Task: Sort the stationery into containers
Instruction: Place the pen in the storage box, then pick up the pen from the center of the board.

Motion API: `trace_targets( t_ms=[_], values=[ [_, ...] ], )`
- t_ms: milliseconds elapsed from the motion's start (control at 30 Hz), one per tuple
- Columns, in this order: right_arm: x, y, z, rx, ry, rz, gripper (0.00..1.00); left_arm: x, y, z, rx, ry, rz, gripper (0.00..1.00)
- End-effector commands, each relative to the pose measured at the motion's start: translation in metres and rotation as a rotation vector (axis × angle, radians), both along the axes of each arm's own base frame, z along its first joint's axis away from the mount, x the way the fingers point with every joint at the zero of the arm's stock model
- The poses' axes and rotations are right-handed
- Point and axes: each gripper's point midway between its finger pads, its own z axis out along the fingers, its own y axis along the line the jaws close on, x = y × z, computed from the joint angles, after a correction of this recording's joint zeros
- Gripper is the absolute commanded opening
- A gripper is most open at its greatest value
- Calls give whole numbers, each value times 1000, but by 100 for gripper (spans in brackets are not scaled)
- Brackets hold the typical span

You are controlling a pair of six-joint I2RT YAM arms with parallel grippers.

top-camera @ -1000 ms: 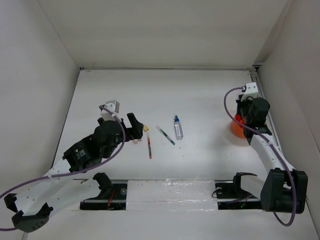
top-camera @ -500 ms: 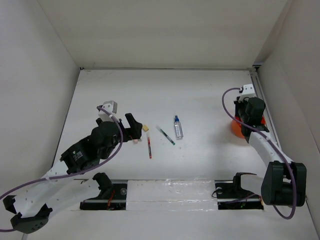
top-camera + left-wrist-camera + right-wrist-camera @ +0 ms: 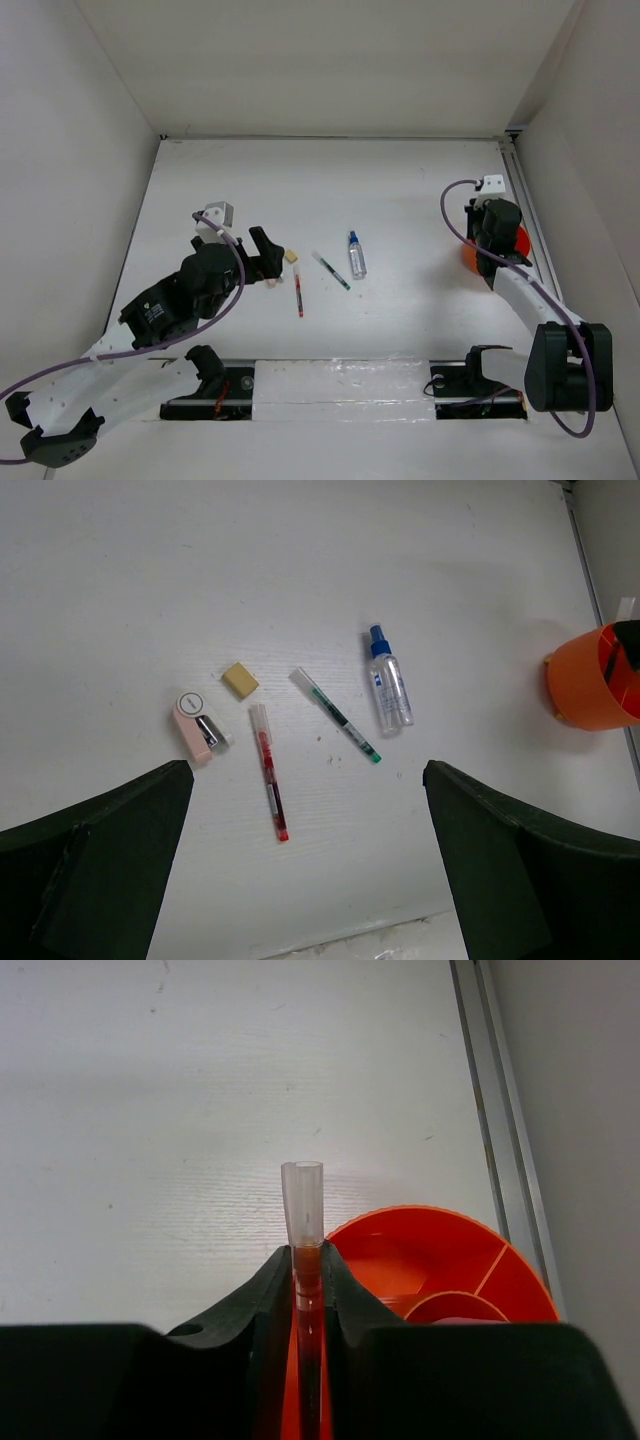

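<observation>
My right gripper (image 3: 303, 1260) is just opening around an orange pen (image 3: 302, 1210), upright with its clear cap above the fingertips, at the left rim of the orange-red cup (image 3: 440, 1250). In the top view this gripper (image 3: 492, 235) hangs over the cup (image 3: 468, 256). My left gripper (image 3: 305, 780) is open and empty, above the table near a red pen (image 3: 269, 780), a dark-green pen (image 3: 338, 716), a clear blue-capped bottle (image 3: 389, 685), a tan eraser cube (image 3: 239, 680) and a pink-white piece (image 3: 196, 726).
The cup stands close to a metal rail (image 3: 500, 1110) along the right wall. White walls enclose the table on the left, back and right. The cup's inside shows a divider and an inner ring.
My right gripper has turned slightly and come down over the cup with the orange pen, so more of the cup shows on its right. The left arm has barely moved.
</observation>
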Motion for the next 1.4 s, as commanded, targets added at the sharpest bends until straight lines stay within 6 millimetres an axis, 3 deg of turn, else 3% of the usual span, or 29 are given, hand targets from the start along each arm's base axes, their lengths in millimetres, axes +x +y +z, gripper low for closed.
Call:
trace_targets(
  t_ms=[0,133,267,433,533,567,600,633,700,800,833,867,1067,1100,1133,1200,1233,1300,1333,1367],
  values=[
    [0,-3,9,7,-40,-37,21,1,-2,11,-26,-33,-6,100],
    [-1,-4,13,12,-51,-48,37,1,-2,11,-26,-33,-6,100],
    [1,-4,17,12,-61,-48,46,1,-2,11,-26,-33,-6,100],
    [-2,3,70,-26,-192,-11,54,2,0,11,-24,-36,2,100],
    [0,25,106,-14,-289,50,67,3,1,11,-21,-39,12,100],
    [0,31,109,-14,-289,58,73,5,1,10,-21,-32,25,100],
    [-2,48,109,-13,-269,94,81,5,1,9,-21,-32,25,100],
    [-1,59,124,-9,-287,116,81,7,1,2,0,-10,44,100],
    [0,86,112,-15,-205,183,81,10,2,1,9,1,67,100],
    [-1,142,115,37,-159,282,77,12,4,-9,45,26,90,100],
    [-4,169,112,80,-130,317,77,14,4,-7,41,27,103,100],
    [-8,182,117,85,-134,351,77,15,2,-9,37,36,108,100],
    [-20,286,81,103,73,536,68,18,12,-17,79,56,178,100],
    [-17,302,91,114,74,569,68,19,14,-16,74,52,192,100],
    [-15,319,65,103,150,602,68,18,14,-18,74,59,196,100],
    [-24,348,43,100,251,697,64,19,16,-17,77,54,205,100],
    [-18,363,30,81,292,705,64,19,17,-15,69,49,205,100],
    [-17,374,10,39,345,700,63,19,18,-15,64,47,216,100],
    [-18,388,12,48,339,716,62,18,19,-13,56,42,216,100],
    [-16,391,-10,24,387,709,62,18,20,-14,64,46,216,100]
  ],
)
